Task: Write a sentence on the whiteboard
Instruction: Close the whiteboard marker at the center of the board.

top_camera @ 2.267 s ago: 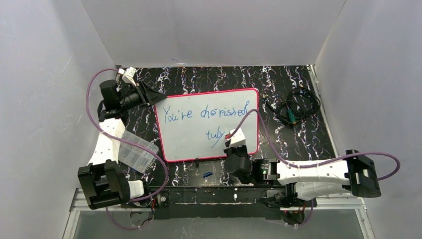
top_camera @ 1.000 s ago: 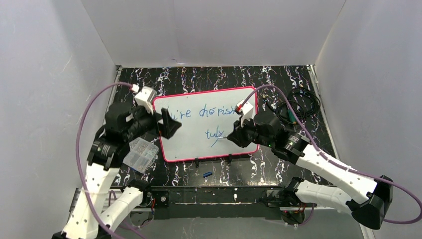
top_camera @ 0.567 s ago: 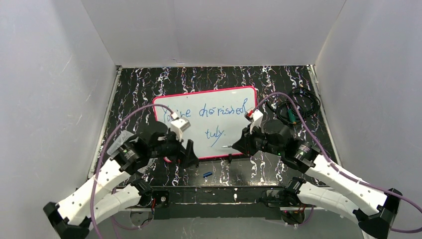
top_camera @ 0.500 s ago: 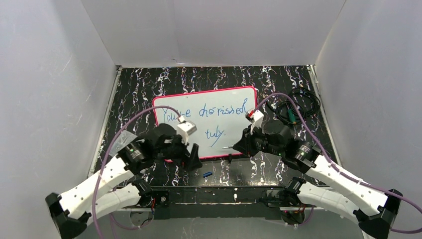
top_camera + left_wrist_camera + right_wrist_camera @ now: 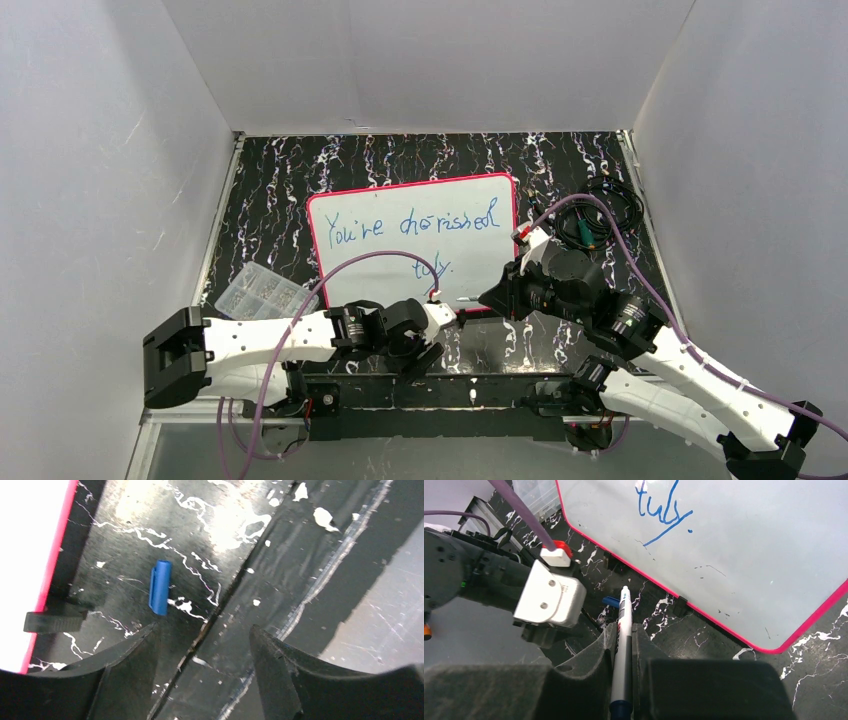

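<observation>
The whiteboard point(image 5: 470, 262) lies flat on the black marbled table, pink-red framed. The sentence point(image 5: 415, 225) in blue cursive reads "You're cherished" with "tuly." beneath; that second line also shows in the right wrist view point(image 5: 664, 510). My right gripper point(image 5: 492, 298) is shut on a white marker point(image 5: 624, 611), tip uncapped, hovering just off the board's lower edge point(image 5: 724, 625). My left gripper point(image 5: 420, 348) is low at the near edge, open and empty point(image 5: 202, 630). A blue marker cap point(image 5: 160, 587) lies just beyond the left fingertip; it also shows in the right wrist view point(image 5: 611, 600).
A clear plastic box point(image 5: 252, 290) of small parts sits left of the board. A coil of black cable point(image 5: 598, 215) lies at the back right. Black clips point(image 5: 55, 621) hold the board's near edge. A black rail point(image 5: 470, 385) runs along the table front.
My left arm has swung from the board's left side down to the near edge, over the blue cap. My right gripper has drawn the marker off the board, towards the near edge.
</observation>
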Tool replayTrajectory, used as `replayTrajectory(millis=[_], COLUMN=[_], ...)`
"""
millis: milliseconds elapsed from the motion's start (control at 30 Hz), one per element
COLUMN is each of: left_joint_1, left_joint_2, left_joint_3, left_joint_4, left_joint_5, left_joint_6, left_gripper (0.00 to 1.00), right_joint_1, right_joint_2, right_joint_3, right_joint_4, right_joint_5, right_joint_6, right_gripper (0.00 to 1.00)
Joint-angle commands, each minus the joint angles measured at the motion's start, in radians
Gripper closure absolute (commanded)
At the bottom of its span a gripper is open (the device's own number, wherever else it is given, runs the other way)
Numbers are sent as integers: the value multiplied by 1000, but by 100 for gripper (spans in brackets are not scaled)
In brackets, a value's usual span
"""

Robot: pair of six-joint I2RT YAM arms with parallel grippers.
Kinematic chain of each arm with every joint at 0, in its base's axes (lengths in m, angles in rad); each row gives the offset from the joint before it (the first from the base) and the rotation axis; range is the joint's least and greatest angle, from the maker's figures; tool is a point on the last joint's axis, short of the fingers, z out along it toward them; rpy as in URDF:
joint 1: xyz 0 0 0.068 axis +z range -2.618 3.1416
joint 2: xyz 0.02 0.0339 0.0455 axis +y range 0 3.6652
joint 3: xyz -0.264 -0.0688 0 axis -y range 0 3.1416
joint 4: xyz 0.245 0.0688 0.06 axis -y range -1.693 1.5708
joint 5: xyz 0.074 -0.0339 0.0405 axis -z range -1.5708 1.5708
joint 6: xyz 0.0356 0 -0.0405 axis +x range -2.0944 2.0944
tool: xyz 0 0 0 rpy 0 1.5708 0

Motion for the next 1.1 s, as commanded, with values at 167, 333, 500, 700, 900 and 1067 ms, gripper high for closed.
replayTrajectory(millis=[167, 333, 500, 700, 900, 1067], left_joint_1=[-35, -42, -44, -52, -56, -56], left_joint_2=[101, 139, 171, 199, 196, 42], left_joint_3=[-29, -42, -57, -71, -91, -154], left_joint_4=[127, 135, 147, 169, 183, 216], left_joint_5=[-149, -192, -227, -238, -234, -269], left_joint_6=[52, 39, 23, 15, 1, -21], left_gripper=[47, 53, 56, 64, 99, 100], right_joint_1=[-5, -5, -5, -5, -5, -5], right_joint_2=[-12, -24, -27, -26, 1, 52], right_joint_3=[4, 2, 4, 17, 58, 74], right_joint_4=[-36, -35, -36, -57, -129, -149], right_joint_5=[19, 26, 30, 31, 31, -81], right_joint_6=[37, 38, 33, 24, -13, -48], right_gripper=[99, 99, 99, 99, 99, 99])
